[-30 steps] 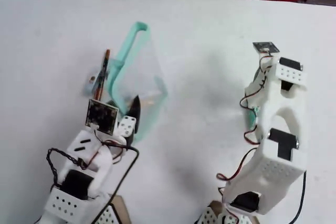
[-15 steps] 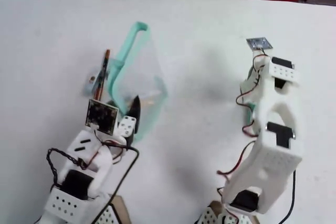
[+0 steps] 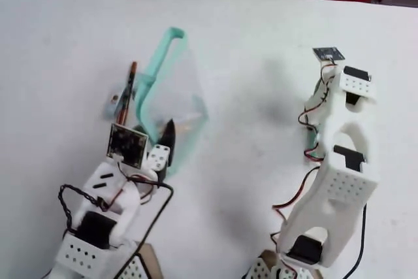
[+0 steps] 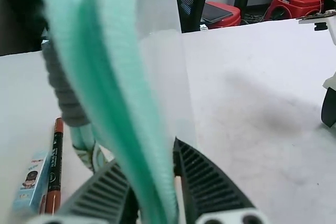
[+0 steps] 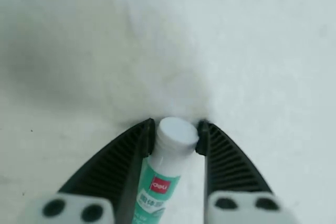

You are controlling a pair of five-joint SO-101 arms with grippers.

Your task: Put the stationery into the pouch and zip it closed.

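From above, my left claw [image 3: 164, 142] sits at the near end of the pouch [image 3: 171, 93], a soft clear bag with a mint-green fabric border, lying on the white table [image 3: 248, 37]. What lies inside its clear wall I cannot tell. Just beside the pouch on the outer side lie a slim brown pen [image 3: 128, 88] and a small blue box [image 3: 113, 100]. My right arm stands well apart from them.

From my left wrist, my ridged black jaws are clamped on the pouch's [image 4: 118, 93] fuzzy green band, with the glossy sheet rising beside it. The pen [image 4: 54, 167] and blue box [image 4: 32, 182] lie flat on the table, touching side by side.

From my right wrist, my right claw [image 5: 176, 128] is closed on a glue stick [image 5: 164, 174], a smooth white cylinder with a round cap and a green label, above the matte table.
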